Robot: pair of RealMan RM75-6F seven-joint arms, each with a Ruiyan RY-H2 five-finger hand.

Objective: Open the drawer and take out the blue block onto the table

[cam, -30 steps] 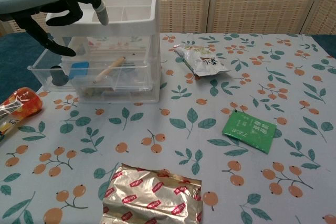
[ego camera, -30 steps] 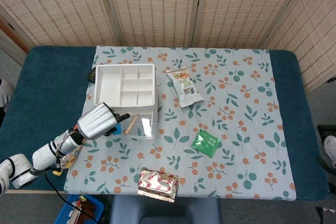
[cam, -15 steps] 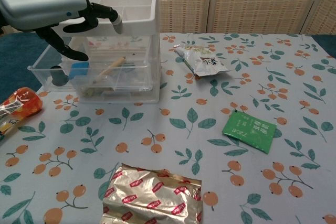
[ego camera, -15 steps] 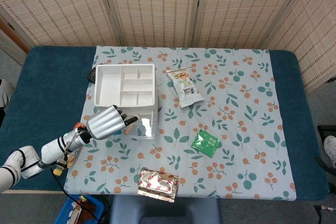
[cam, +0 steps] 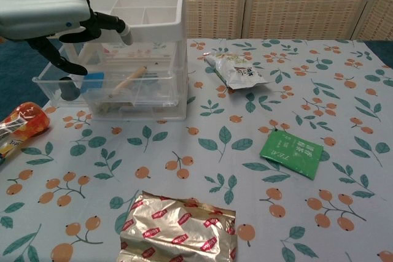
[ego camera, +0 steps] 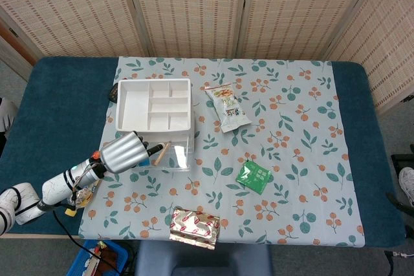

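A clear plastic drawer unit with a white divided tray on top stands at the left of the floral cloth. Its lowest drawer is pulled out toward me. The blue block lies in the drawer's left part; in the head view my hand mostly hides it. My left hand hovers over the drawer's left end, fingers apart and curved downward, the thumb low beside the block. It holds nothing. My right hand just shows at the head view's right edge.
A wooden stick lies in the drawer beside the block. On the cloth are a snack bag, a green tea packet and a gold-red packet. An orange wrapped item lies at the left edge.
My left hand moved right over the drawer, then drew back a little to the left and sank lower toward the blue block. The drawer and block have not moved.
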